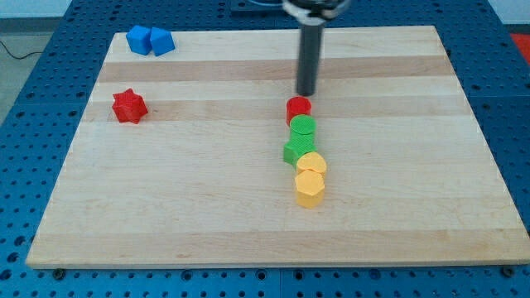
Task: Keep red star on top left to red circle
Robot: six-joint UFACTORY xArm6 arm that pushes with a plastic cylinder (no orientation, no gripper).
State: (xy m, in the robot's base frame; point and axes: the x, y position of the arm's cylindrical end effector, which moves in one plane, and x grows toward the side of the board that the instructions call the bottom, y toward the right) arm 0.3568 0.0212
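The red star (129, 106) lies near the board's left edge, far to the left of the red circle (298, 108) and about level with it. The red circle heads a column of blocks near the board's middle. My tip (306, 93) stands just above the red circle in the view, a little to its right, close to it or touching it. The dark rod rises from the tip to the view's top.
Below the red circle run a green circle (303, 127), a green star (297, 150), a yellow heart (312, 163) and a yellow hexagon (310, 189). Two blue blocks (150, 40) sit at the top left corner of the wooden board (207, 223).
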